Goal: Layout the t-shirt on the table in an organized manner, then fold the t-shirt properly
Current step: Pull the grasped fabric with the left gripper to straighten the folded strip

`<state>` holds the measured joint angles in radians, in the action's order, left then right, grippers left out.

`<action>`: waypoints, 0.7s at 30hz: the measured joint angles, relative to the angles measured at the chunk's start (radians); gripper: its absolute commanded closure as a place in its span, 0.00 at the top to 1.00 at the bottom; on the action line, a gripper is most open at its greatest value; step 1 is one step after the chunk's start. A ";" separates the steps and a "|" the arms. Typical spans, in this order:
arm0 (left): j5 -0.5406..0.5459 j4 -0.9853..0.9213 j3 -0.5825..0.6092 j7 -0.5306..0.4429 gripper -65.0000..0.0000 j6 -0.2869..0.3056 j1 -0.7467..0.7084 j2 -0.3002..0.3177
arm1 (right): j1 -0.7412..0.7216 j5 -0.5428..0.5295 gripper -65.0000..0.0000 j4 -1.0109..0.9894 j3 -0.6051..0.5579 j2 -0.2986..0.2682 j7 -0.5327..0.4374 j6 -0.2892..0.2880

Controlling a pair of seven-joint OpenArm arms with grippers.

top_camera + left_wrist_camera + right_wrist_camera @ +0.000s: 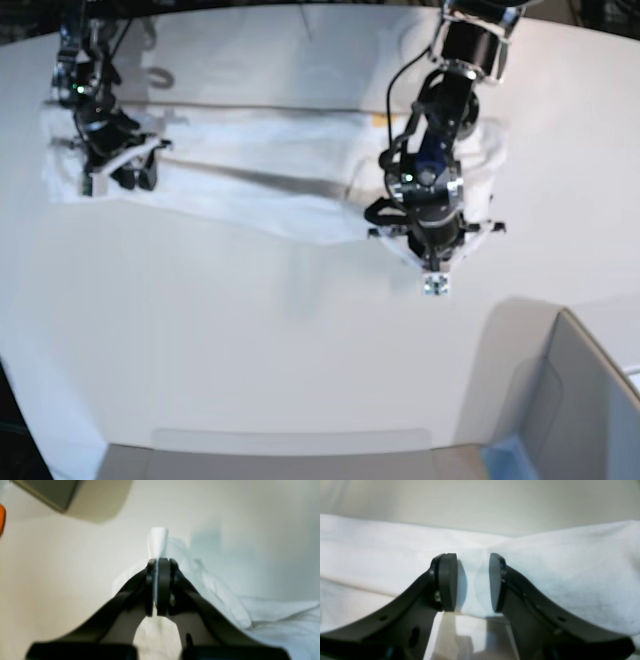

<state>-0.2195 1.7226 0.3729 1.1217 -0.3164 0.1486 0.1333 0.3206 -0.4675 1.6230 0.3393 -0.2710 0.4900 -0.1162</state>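
T-shirt (270, 175), white, spread in a long band across the far counter (250, 340).
Left fingers (157, 565) pinched shut on its hem; right fingers (473, 580) parted, straddling a fold.

Close view from right wrist. Two dark fingers (448, 582) of right gripper (473, 582) stand apart, upright, gap between them. White t-shirt (557, 575) fills frame behind, one soft fold lying in gap between pads; contact unclear. Pale worktop (480, 502) beyond cloth, blurred. Glossy worktop surface below fingers.
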 measured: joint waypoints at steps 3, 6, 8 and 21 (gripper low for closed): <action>0.002 0.008 -0.019 -0.003 0.02 0.002 -0.048 0.000 | 0.000 0.001 0.34 0.000 0.000 0.000 0.000 0.000; 0.002 0.056 -0.045 0.000 0.02 0.001 -0.094 0.000 | -0.002 0.001 0.34 0.000 0.000 0.000 0.000 0.000; 0.002 0.111 -0.061 -0.007 0.02 0.002 -0.127 0.000 | -0.002 0.001 0.34 0.000 0.000 0.000 0.000 0.000; 0.000 0.282 -0.080 0.001 0.02 0.001 -0.285 -0.002 | -0.002 0.000 0.34 0.000 0.000 0.000 0.000 0.000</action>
<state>-0.2199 2.0048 0.2932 1.1225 -0.3153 -0.1364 0.1310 0.3183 -0.4671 1.6230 0.3389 -0.2710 0.4904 -0.1162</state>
